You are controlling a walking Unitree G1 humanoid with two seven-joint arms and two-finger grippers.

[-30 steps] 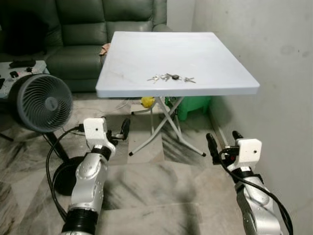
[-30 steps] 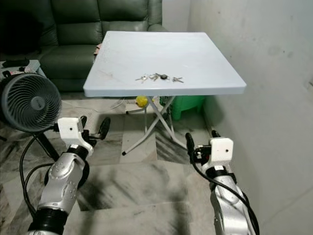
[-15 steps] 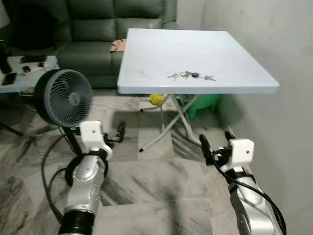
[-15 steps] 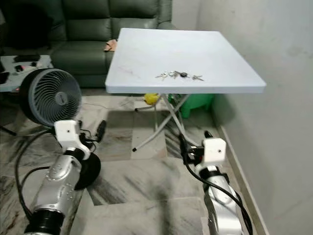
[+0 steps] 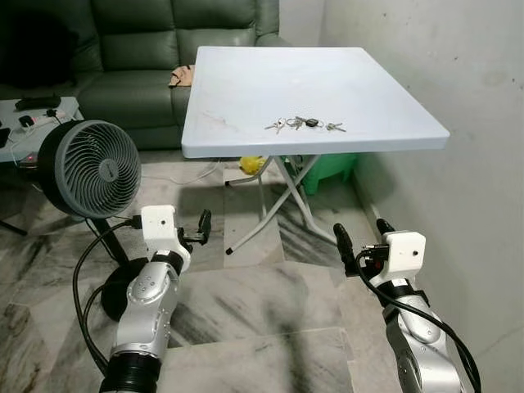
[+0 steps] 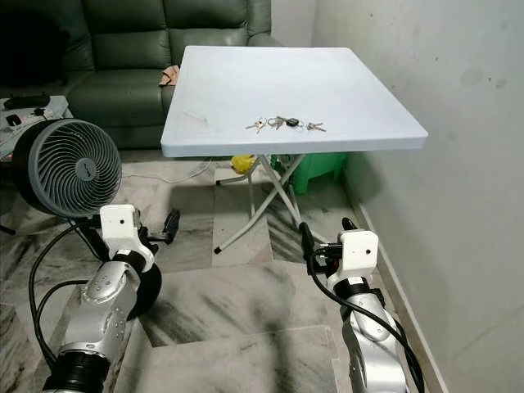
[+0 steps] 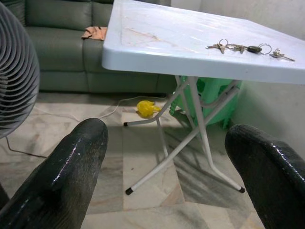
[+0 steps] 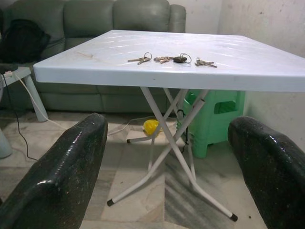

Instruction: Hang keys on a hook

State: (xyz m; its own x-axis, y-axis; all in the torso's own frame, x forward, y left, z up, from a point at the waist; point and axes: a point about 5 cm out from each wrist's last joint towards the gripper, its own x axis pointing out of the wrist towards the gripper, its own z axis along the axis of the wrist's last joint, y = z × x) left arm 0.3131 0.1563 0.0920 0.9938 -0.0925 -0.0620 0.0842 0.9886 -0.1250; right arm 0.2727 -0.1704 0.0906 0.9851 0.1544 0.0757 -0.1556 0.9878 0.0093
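A bunch of keys (image 5: 304, 124) lies spread in a row on the white folding table (image 5: 246, 90), near its front edge. Both arms are held low in front of me, well short of the table and a little higher than its top. My left gripper (image 5: 196, 231) is open, its two black fingers (image 7: 71, 167) wide apart with nothing between them. My right gripper (image 5: 360, 235) is open too and holds nothing, its fingers (image 8: 66, 171) framing the table legs. In both wrist views the keys (image 8: 171, 59) show on the tabletop ahead.
A black standing fan (image 5: 88, 168) with a trailing cable stands on the marble floor at my left. A dark green sofa (image 5: 139, 49) lies behind the table. A green stool (image 5: 327, 168) and a yellow object (image 5: 250, 166) sit under it. A bare wall (image 5: 467, 98) runs along the right.
The whole picture has shifted sideways, so the camera has moved. Both arms have moved with open grippers, and the keys lie where they were on the table.
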